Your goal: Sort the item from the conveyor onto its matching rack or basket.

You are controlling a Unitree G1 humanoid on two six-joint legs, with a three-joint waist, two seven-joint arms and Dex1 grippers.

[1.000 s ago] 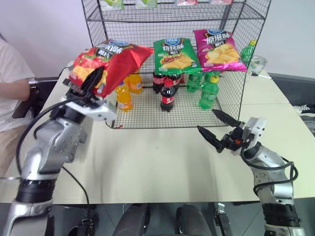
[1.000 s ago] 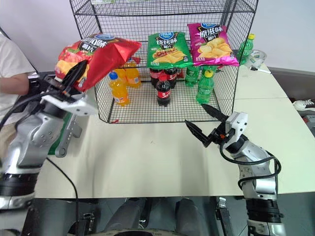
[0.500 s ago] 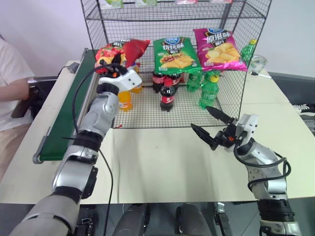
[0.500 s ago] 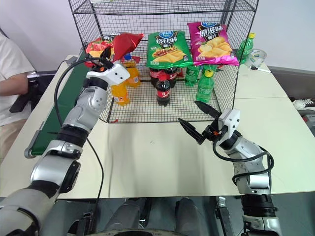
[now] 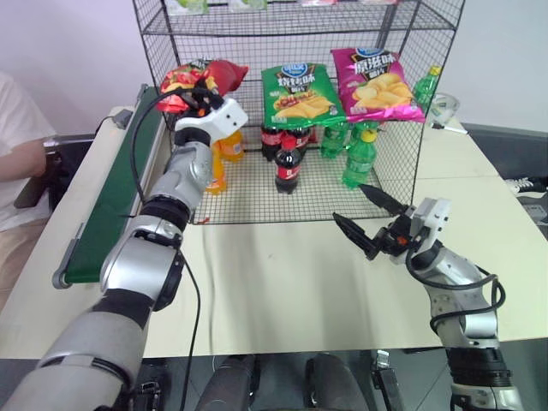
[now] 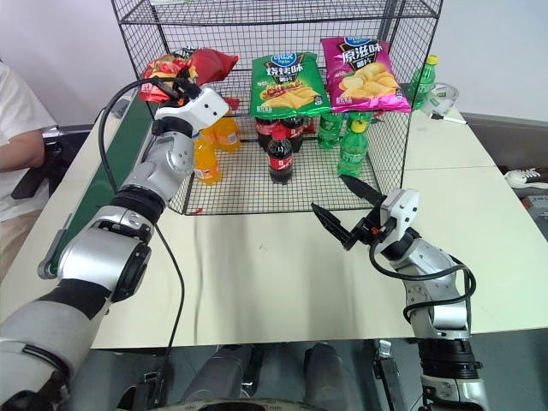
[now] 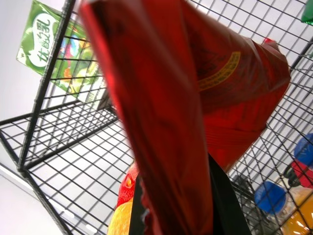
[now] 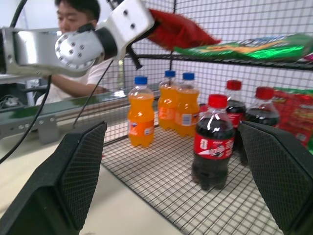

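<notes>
My left gripper is clenched on the red chip bag, holding it up at the wire rack's middle tier, over at about ten o'clock from the middle of the desk. The bag sits at the left end of that tier, with the green bag just beside it and the magenta bag further along toward one o'clock. Below, orange soda bottles, cola bottles and green bottles stand on the bottom tier. My right gripper hangs over the desk at about two to three o'clock, fingers spread wide, nothing between them. The conveyor runs along the desk's left edge, out at nine o'clock.
</notes>
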